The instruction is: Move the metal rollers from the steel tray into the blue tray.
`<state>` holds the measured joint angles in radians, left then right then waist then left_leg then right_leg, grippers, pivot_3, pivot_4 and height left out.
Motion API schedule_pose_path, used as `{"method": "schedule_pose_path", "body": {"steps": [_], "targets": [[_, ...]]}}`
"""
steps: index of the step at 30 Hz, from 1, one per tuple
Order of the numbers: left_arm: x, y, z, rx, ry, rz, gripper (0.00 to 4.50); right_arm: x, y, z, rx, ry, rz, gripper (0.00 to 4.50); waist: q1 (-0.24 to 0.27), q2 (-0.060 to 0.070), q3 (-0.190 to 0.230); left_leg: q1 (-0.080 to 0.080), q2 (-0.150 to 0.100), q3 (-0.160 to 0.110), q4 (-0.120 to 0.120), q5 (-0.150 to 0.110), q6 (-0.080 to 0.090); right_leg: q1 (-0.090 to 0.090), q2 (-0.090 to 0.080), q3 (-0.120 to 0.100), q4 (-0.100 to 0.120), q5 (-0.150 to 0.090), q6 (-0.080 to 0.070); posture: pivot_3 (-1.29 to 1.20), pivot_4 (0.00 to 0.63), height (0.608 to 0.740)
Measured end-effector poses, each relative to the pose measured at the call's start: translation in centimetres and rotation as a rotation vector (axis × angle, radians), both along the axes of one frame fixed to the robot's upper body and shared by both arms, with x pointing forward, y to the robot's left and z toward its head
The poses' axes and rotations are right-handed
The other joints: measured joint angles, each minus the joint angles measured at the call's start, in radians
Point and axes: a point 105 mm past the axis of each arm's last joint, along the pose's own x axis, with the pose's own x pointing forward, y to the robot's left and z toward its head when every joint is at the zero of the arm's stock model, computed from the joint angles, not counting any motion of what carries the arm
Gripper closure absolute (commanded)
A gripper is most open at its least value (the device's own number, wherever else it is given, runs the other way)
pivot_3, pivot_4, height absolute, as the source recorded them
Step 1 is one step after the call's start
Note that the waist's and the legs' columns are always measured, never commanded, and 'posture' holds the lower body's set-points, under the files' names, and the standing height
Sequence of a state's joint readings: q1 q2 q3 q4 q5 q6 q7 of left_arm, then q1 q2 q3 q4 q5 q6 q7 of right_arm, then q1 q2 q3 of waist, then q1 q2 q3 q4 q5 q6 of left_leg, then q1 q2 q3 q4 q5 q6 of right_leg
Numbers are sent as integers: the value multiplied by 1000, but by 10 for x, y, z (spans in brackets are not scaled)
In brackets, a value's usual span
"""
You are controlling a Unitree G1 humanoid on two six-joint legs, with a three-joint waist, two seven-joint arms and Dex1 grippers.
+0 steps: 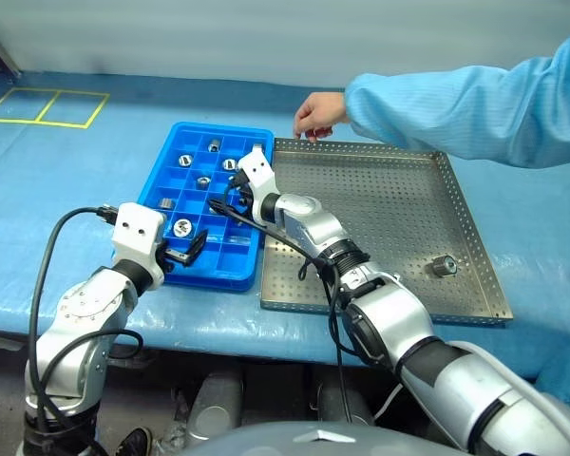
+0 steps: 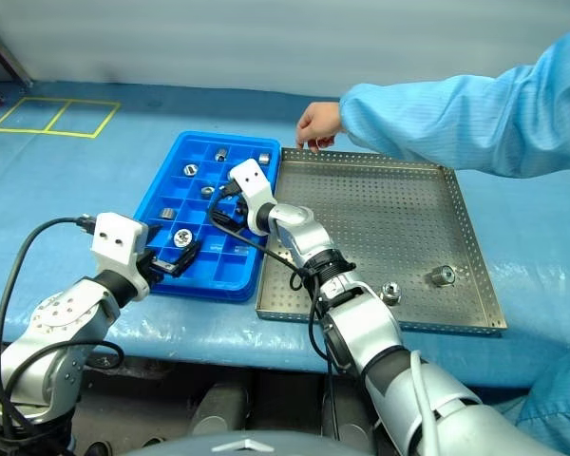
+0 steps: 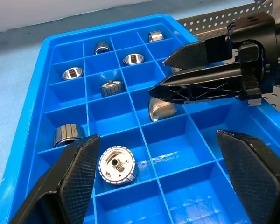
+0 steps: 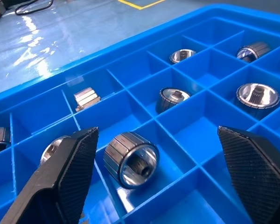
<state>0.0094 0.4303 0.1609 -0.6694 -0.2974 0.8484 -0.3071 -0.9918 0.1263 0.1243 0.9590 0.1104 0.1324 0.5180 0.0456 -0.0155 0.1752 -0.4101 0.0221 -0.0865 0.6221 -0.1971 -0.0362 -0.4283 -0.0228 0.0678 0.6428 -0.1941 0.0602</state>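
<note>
Over the blue tray (image 2: 171,275), the R gripper (image 4: 154,172) hangs above a mid compartment w/ fingers spread wide and nothing between them; a roller (image 4: 132,159) lies on its side in the cell right beneath, so this looks like the drop-off step, just done. L gripper (image 3: 158,182) sits at the near edge of the same tray, jaws also spread, empty, pointing in over the cells. Rollers: approx seven or eight already sit in separate cells, mostly the far and left ones. In the steel tray (image 2: 475,323) two are left: one near the right rim (image 2: 444,275), one close to the near rim (image 2: 390,293), well apart from the blue tray. A person's hand (image 2: 317,124) rests at the steel tray's far-left corner.

Next, I judge: R arm has to lift clear of the cell walls, swing back across to the steel tray, come down over one of the two remaining rollers w/ jaws kept wide, then pinch. Near cells in the blue tray are free for it.
</note>
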Motion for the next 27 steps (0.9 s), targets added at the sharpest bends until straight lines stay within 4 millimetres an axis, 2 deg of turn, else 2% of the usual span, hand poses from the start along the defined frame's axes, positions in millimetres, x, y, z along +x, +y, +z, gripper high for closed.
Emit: {"method": "schedule_pose_path", "body": {"steps": [5, 11, 17, 19, 23, 27], "targets": [[3, -19, 1, -34, 1, -76, 143, -1, -24, 13, 14, -85, -51, 365, 6, 0, 0, -1, 0, -1, 0, 0, 0, 0, 0, 0, -1, 0, 0, 261, 150, 740], [13, -38, -4, -49, 23, -155, 143, -32, -86, -17, -72, -20, -155, 365, -1, 0, 0, -1, -1, 0, 0, 0, 0, 0, -1, 0, 0, -1, 0, 156, 150, 740], [22, -59, -8, -66, 40, -255, 143, -65, -147, -38, -178, 59, -336, 365, -33, 0, 0, -1, -1, 0, 3, 0, 0, 0, -1, 0, 1, -1, 0, 65, 150, 740], [25, -65, -7, -67, 40, -288, 143, -71, -163, -38, -197, 73, -402, 365, -46, 0, 0, -1, -1, 1, 4, 0, 0, 0, -1, 0, 1, -1, 0, 51, 150, 740], [28, -76, -7, -69, 39, -339, 143, -78, -184, -28, -182, 81, -510, 365, -71, 0, 0, -1, -1, 1, 4, 0, 0, 0, -1, 1, 0, 0, 1, 27, 150, 740], [28, -81, -9, -66, 44, -366, 143, -89, -201, -31, -218, 116, -603, 365, -79, 0, 0, -2, -1, 1, 4, 0, 0, 0, -1, 1, 0, 0, 1, 23, 150, 740]]}}
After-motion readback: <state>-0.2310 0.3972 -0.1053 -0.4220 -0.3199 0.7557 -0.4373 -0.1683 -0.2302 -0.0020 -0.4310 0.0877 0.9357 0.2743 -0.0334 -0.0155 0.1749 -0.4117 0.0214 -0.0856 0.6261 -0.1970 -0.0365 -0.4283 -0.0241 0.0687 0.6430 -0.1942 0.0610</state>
